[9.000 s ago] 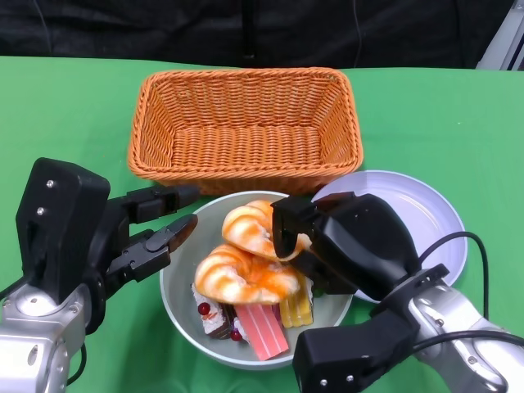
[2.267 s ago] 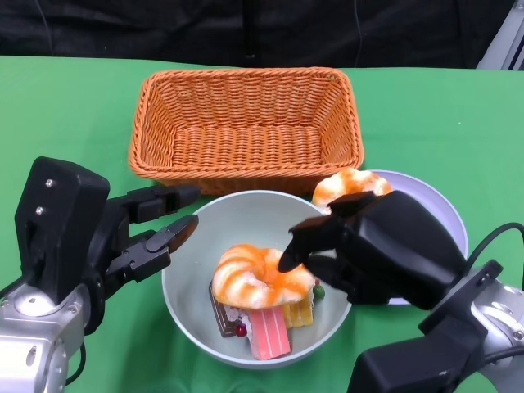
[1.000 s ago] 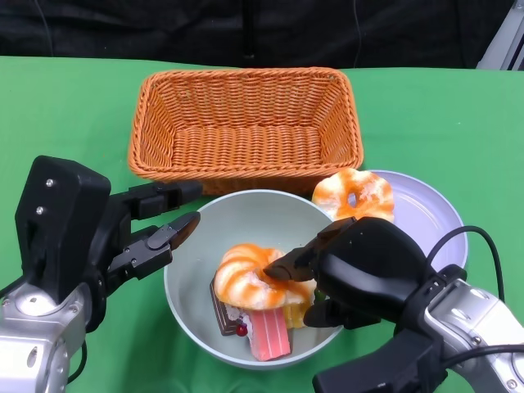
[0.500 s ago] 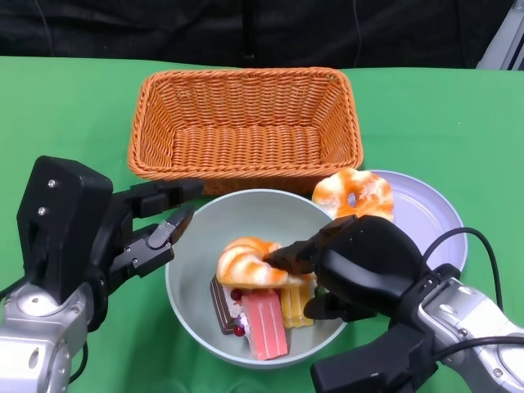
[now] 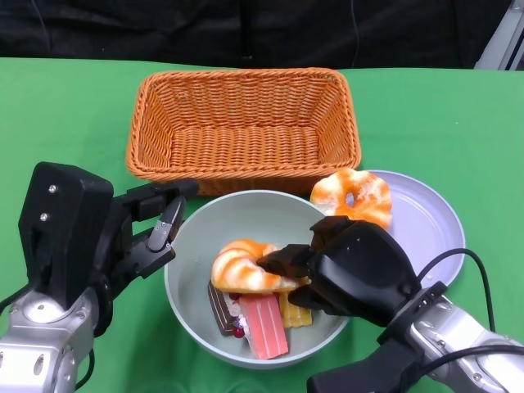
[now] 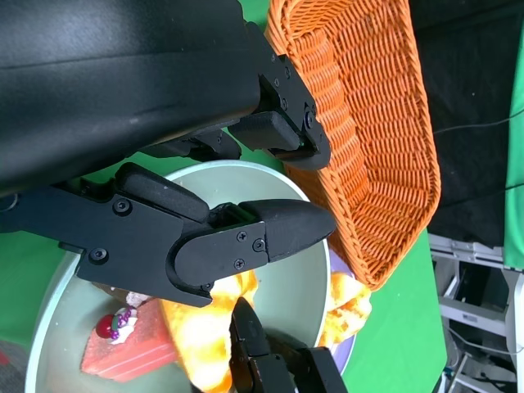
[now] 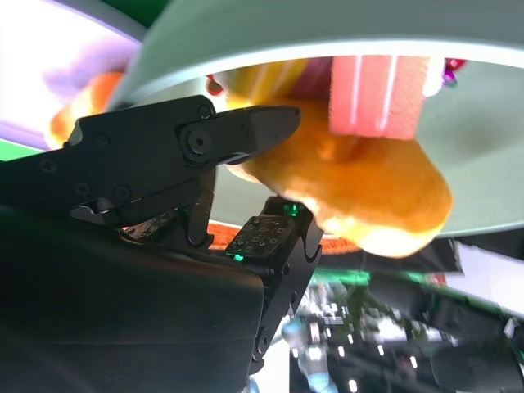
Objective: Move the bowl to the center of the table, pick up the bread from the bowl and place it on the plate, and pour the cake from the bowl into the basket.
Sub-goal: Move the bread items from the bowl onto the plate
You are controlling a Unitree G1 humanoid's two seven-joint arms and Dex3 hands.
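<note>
Since half a second ago right hand (image 5: 344,274) closes on second bread (image 5: 244,267), tipping it up. It's glazed orange, curled, sits mid-bowl (image 5: 190,237) over cake slices (image 5: 264,323). First bread (image 5: 352,196) done, on plate's (image 5: 426,221) left edge. Cake pour into basket (image 5: 243,127) left. Left hand (image 5: 143,229), fingers apart, holds nothing, at bowl's left rim.

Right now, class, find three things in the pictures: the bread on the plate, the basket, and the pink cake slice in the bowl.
bread on the plate (image 5: 352,196), head view, its glazed top beside the hole
basket (image 5: 242,80), head view, far woven rim
pink cake slice (image 5: 264,326), head view, its pink top face
</note>
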